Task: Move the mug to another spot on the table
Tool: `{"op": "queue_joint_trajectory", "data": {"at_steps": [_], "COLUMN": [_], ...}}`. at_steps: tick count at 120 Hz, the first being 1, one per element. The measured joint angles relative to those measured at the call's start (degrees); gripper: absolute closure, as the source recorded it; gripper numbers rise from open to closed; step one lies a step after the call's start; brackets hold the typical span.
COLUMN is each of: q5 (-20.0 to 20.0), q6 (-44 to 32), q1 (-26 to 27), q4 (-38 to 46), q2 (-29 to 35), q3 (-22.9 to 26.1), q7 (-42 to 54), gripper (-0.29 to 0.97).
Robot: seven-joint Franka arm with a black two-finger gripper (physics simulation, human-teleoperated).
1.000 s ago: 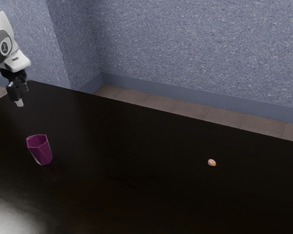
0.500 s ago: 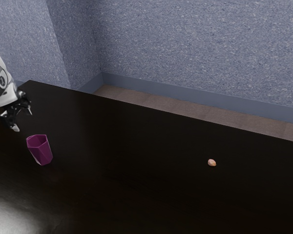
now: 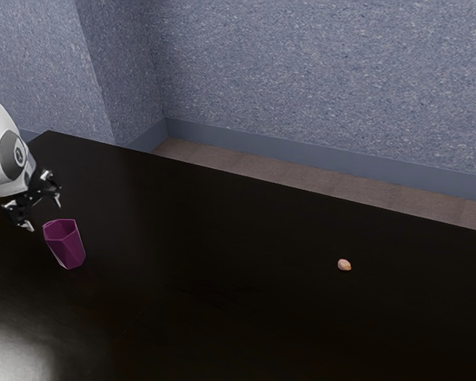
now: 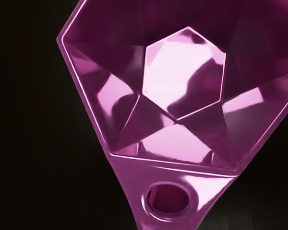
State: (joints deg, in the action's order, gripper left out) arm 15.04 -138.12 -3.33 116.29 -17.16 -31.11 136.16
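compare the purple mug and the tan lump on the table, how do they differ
The mug is purple, faceted and far larger; the tan lump is small and rounded. The mug stands upright at the exterior view's left; the tan lump lies toward its right. Both rest on the table.

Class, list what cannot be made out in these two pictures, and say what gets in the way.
Tan speck on the table, exterior view: too small to identify.
Arm, exterior view: cut off by the view's left edge.
Mug, wrist view: its body and handle run past the picture's edges.
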Motion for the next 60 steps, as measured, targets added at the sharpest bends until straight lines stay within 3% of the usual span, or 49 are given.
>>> {"op": "queue_joint_trajectory", "data": {"at_steps": [60], "q5": [3.16], "q6": [-0.74], "q1": [0.01], "q4": [-0.31], "q2": [-3.66], "q3": [0.73], "q7": [6.62], "gripper": [0.02]}}
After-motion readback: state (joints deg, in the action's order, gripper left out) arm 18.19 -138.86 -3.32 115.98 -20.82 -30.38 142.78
